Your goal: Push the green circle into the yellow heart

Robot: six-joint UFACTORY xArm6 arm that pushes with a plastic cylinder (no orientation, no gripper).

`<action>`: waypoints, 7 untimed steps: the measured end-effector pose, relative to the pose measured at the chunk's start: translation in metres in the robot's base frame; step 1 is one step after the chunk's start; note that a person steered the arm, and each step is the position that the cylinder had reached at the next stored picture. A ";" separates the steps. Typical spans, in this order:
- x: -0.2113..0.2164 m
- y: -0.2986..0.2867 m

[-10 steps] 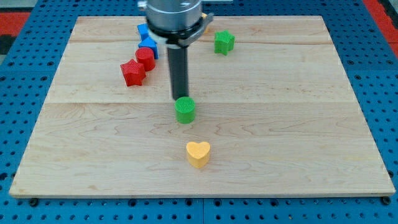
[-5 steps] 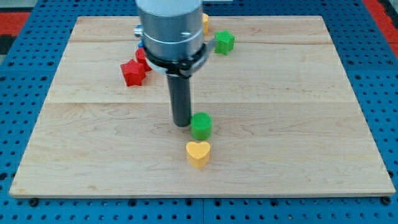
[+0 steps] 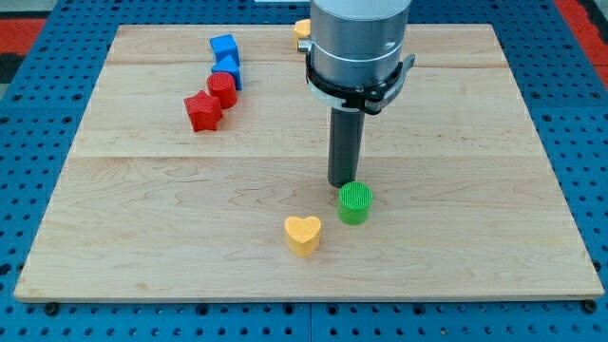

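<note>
behind the green circle (image 3: 355,202) on the board, my tip (image 3: 343,184) met the block's far side, or nearly so; contact could not be told for certain, and the rod held nothing. the circle sat just right of the yellow heart (image 3: 303,235), a small gap between them. bare wooden board (image 3: 475,190) stretched to the right and bottom edges. a red star (image 3: 202,111), red cylinder (image 3: 222,89) and blue blocks (image 3: 225,55) clustered at top left, well apart.
</note>
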State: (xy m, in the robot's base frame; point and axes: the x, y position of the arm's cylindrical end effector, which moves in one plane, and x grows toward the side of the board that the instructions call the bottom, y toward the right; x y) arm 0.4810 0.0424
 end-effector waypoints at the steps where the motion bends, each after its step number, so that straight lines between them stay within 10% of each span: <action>1: 0.000 0.024; 5: 0.045 -0.004; 7: -0.075 0.062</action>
